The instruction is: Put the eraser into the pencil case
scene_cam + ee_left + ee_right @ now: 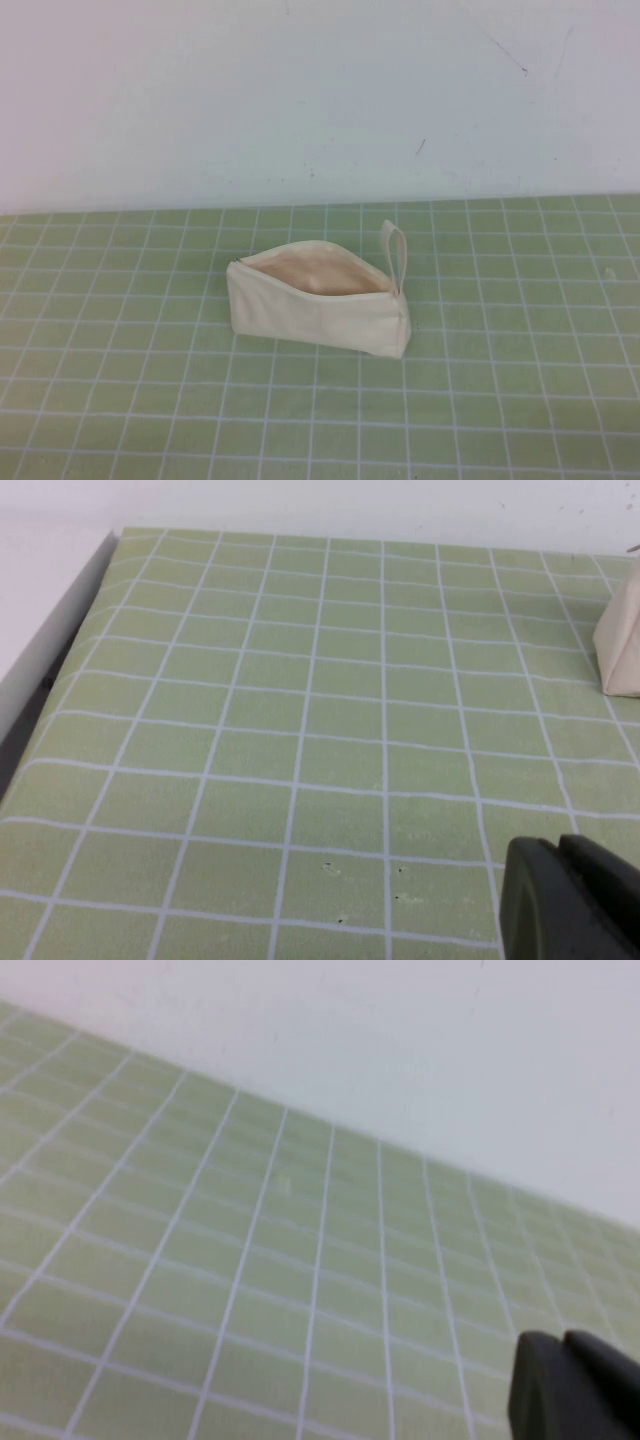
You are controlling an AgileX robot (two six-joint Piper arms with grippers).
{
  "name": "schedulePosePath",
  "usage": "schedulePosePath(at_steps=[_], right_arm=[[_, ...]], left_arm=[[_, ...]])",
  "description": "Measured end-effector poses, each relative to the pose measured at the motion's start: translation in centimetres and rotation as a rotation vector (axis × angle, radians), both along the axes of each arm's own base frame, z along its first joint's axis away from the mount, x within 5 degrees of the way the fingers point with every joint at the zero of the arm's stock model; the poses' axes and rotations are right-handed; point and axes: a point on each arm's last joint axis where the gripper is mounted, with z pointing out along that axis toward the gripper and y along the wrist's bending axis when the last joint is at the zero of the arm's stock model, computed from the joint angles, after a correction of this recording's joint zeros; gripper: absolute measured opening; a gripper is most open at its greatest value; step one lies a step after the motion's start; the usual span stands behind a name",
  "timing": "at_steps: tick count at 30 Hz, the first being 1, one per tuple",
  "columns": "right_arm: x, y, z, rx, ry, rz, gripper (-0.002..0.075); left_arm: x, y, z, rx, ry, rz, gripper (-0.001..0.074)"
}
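The cream-white pencil case (318, 310) stands in the middle of the green grid mat, its zip open and the peach-beige lining showing. Its loop strap (394, 250) sticks up at the right end. One corner of the case shows in the left wrist view (622, 640). The eraser is not in view in any frame. My left gripper (560, 850) hangs over bare mat, well apart from the case, fingers pressed together and empty. My right gripper (563, 1342) is over bare mat far from the wall, fingers together and empty. Neither gripper shows in the high view.
The green grid mat (120, 400) covers the table up to a white back wall (300, 100). In the left wrist view the mat's edge (60, 650) drops off beside a white ledge.
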Motion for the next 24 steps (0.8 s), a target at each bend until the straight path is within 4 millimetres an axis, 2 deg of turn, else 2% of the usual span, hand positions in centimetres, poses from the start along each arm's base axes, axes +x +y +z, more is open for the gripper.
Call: schedulePosePath(at_steps=[9, 19, 24], right_arm=[[-0.1, 0.1, -0.7, 0.075, 0.047, -0.013, 0.0], [-0.3, 0.0, -1.1, 0.316, 0.077, -0.082, 0.0], [-0.4, -0.2, -1.6, 0.332, 0.124, -0.114, 0.0]], left_arm=[[0.0, 0.0, 0.0, 0.0, 0.0, 0.0, -0.0001], [0.0, 0.0, 0.0, 0.0, 0.0, 0.0, -0.0001], [0.0, 0.0, 0.0, 0.0, 0.0, 0.0, -0.0001]])
